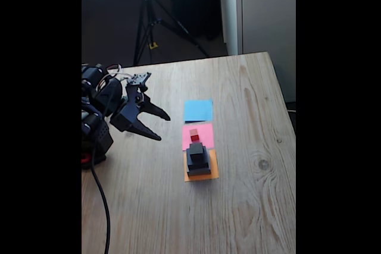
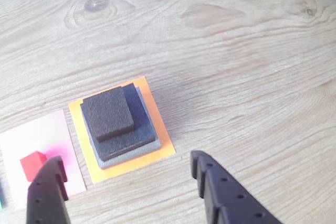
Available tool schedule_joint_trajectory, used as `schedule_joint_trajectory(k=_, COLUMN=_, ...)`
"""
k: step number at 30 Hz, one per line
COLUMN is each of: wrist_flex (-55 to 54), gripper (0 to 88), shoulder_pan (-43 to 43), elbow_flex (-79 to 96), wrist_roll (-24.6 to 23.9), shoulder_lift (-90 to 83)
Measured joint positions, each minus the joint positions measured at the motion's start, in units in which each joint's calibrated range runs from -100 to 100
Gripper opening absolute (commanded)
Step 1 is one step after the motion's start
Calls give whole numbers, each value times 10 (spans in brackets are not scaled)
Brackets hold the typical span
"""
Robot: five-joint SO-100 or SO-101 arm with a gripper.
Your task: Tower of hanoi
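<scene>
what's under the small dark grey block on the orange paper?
The small dark grey block sits on the medium black block, which rests on the wide flat grey block, on the orange paper square. Most of each lower face is covered.

Three square foam blocks stand stacked ahead of the open pincer point(image 2: 126, 174): wide flat grey block point(image 2: 131, 156), medium black block point(image 2: 137, 132), small dark grey block point(image 2: 107, 113) on top (edges slightly skewed). The tiny red cube point(image 2: 33, 165) sits apart, just beside the pincer's left finger in the wrist view.
</scene>
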Motion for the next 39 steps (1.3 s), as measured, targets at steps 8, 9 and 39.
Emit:
schedule_joint_trajectory(k=8, wrist_flex=-156, gripper=341, shoulder_pan=0, elbow_flex=97, wrist_roll=0, shoulder_lift=25)
schedule_joint_trajectory(k=9, wrist_flex=-178, gripper=341, shoulder_pan=0, elbow_flex=108, wrist_roll=0, shoulder_lift=32)
schedule_joint_trajectory(k=39, wrist_flex=-698, gripper=339, shoulder_pan=-44, elbow_flex=283, wrist_roll=0, shoulder_lift=292)
